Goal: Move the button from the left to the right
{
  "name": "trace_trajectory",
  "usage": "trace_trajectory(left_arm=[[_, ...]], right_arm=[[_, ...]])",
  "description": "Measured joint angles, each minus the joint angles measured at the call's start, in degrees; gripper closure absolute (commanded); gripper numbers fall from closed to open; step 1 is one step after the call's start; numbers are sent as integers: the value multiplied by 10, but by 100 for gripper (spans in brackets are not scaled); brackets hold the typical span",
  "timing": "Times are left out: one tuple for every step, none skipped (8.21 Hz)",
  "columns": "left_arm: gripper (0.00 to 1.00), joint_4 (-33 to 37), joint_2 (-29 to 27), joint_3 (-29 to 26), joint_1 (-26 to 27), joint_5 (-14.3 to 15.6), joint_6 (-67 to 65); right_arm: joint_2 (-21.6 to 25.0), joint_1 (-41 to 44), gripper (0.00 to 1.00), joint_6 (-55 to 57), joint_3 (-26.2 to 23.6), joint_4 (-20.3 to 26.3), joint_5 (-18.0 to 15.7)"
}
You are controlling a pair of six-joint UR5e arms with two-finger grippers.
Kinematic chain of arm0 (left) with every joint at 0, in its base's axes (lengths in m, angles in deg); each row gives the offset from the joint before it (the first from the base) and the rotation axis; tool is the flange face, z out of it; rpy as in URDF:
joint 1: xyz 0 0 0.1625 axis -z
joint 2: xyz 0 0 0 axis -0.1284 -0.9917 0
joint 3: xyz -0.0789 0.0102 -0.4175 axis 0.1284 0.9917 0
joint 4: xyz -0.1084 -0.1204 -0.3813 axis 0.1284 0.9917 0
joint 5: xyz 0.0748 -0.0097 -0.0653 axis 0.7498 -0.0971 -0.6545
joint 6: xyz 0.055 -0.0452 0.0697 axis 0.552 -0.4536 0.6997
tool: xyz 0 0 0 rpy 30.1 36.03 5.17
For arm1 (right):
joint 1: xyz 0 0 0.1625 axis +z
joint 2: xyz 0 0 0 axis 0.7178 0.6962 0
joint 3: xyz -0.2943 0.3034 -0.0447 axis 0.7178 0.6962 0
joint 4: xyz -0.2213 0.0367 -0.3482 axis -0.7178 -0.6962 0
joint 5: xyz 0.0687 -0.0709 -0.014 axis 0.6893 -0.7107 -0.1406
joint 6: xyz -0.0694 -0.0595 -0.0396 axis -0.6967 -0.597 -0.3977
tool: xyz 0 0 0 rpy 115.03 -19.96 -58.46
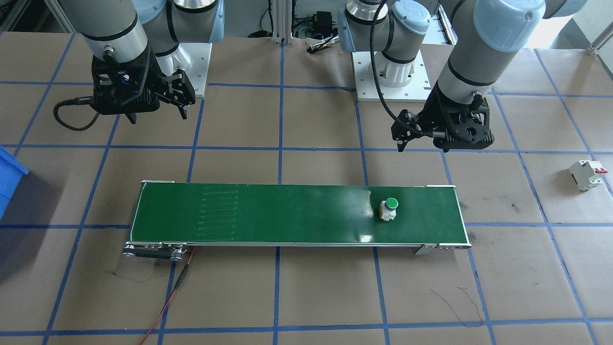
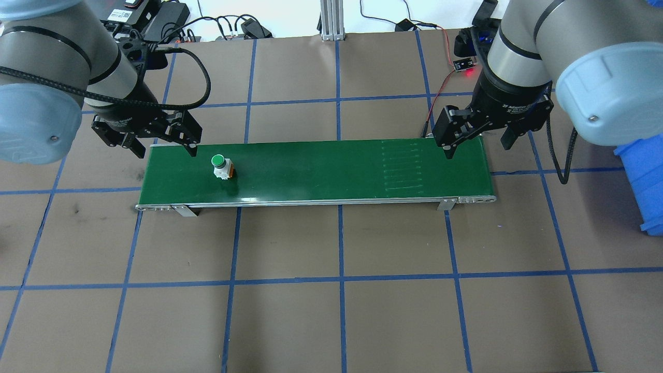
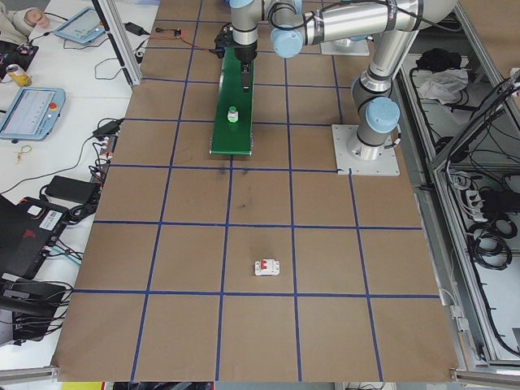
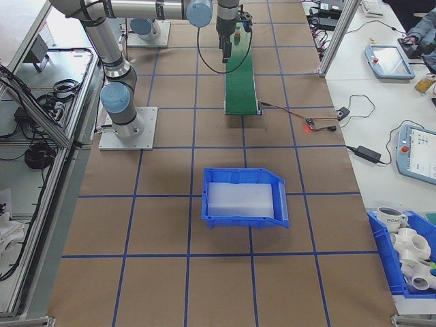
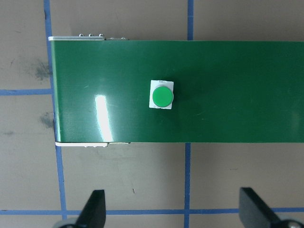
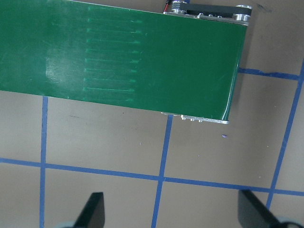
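Overhead exterior view showed the button point(image 2: 221, 167) standing upright near the left end of the green conveyor belt point(image 2: 321, 171), nothing touching it. Near that end hung the left gripper point(image 2: 167, 141), fingers spread, empty. Farther along, over the belt's right end, the right gripper point(image 2: 476, 135) was spread too. Risk, I reckoned: a squeeze on the round cap could tip the button or knock it off the belt's edge.

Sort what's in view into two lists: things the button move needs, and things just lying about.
Belongs to the job:
- button
- green conveyor belt it stands on
- left gripper, open
- right gripper, open

Just lying about:
- circuit breaker
- blue bin
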Motion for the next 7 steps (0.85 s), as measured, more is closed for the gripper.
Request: trace_trajectory(left_arm=[[0, 0, 0, 0, 0, 1, 0], [0, 0, -1, 0, 0, 2, 0], [0, 0, -1, -1, 0, 2, -1], [0, 0, -1, -1, 0, 2, -1], [0, 1, 0, -1, 0, 3, -1], [0, 2, 0, -1, 0, 3, -1], [0, 2, 0, -1, -1, 3, -1]], right_arm=[[-8, 0, 0, 2, 3, -5, 9], [-21, 0, 0, 2, 5, -23, 16], [-44, 0, 0, 2, 6, -58, 20], [-68, 0, 0, 1, 6, -92, 22], [-93, 0, 0, 0, 5, -114, 25], [-115, -1, 0, -2, 1, -133, 33], [-139, -1, 0, -4, -1, -153, 41]])
